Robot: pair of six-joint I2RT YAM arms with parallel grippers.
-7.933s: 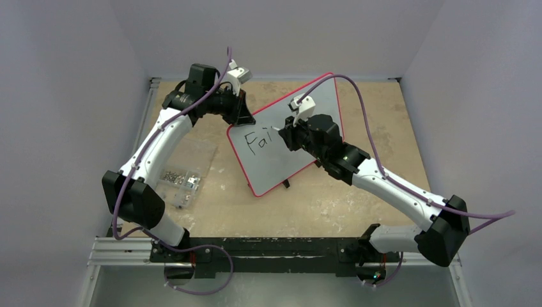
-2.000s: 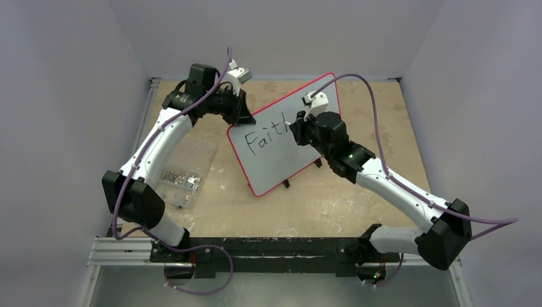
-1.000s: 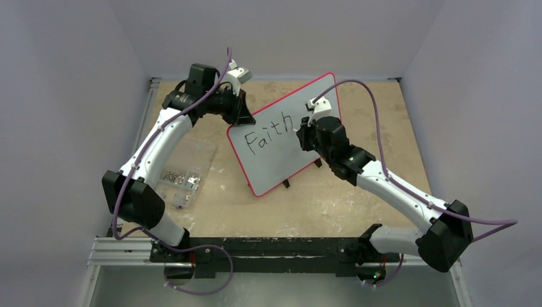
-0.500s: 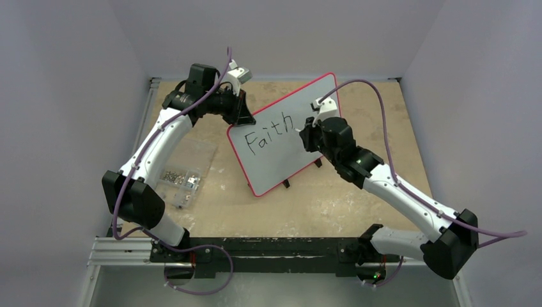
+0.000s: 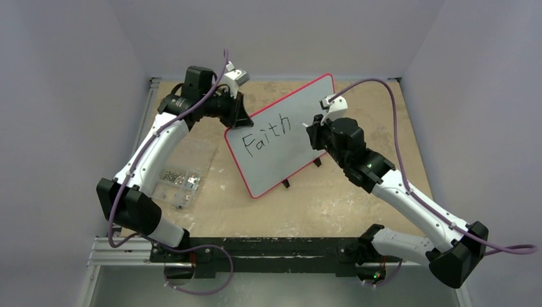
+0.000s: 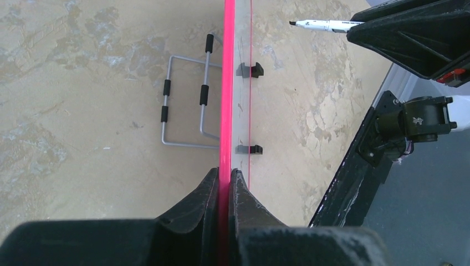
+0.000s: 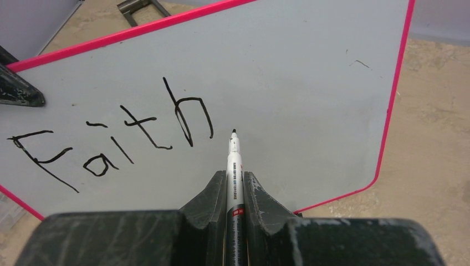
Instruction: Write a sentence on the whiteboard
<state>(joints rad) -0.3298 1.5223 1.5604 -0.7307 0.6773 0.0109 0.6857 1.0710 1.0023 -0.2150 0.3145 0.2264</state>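
From above, the large glossy white board with a thin red rim [image 5: 278,160] stands tilted on its feet mid-way across the tan table [image 5: 319,198]. The left gripper [image 5: 239,118] pinches its upper left edge, and the right gripper [image 5: 312,128] hovers just right of the black handwritten word "Faith" [image 5: 262,135]. The left wrist view shows those jaws pressed tight on the rim, seen edge-on; that hold should stay firm so the board does not rock under the strokes. In the right wrist view the jaws clamp a slim white marker with a black tip [image 7: 234,166], its barrel print too small to read, and the next word should start after a clear gap beside the "h", with light, even pressure.
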